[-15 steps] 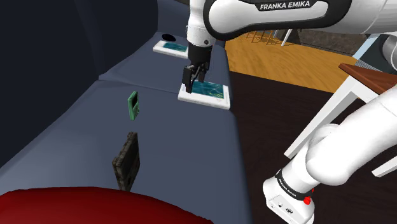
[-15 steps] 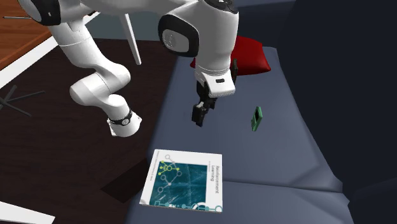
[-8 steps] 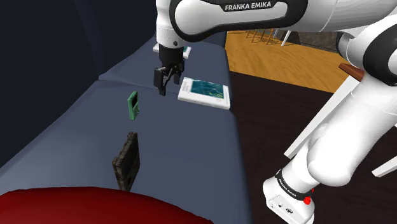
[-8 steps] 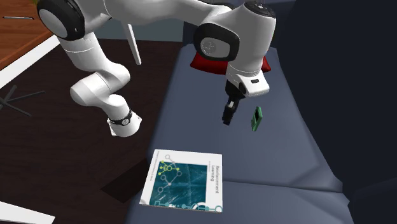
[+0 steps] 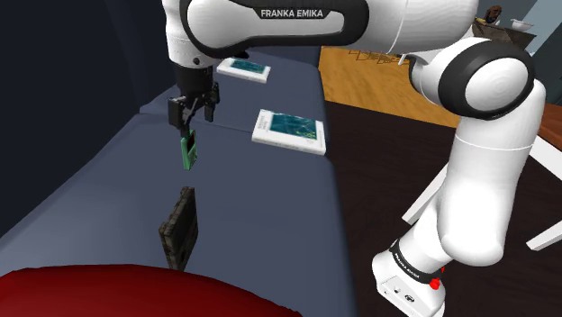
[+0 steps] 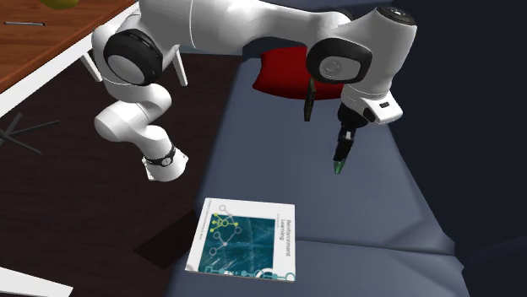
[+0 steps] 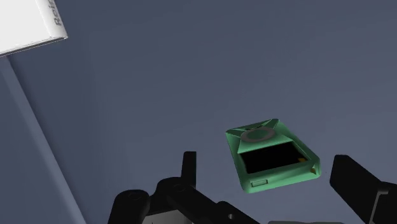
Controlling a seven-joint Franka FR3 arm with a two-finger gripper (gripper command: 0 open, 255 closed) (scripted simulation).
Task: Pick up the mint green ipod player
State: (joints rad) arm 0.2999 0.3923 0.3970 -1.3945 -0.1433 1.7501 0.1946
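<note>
Looks like the approach step: the black claw (image 5: 192, 115) hangs just above the small mint green ipod player (image 7: 270, 156), fingers apart and not touching it. It's lying on the dark blue sofa seat (image 5: 270, 198). Next I'd guess drop down, straddle it, squeeze.

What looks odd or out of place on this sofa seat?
Two flat devices seem to stand on edge instead of lying flat: the green player below the open end effector, and a dark slab nearer the red cushion. The nearer book lies flat.
</note>
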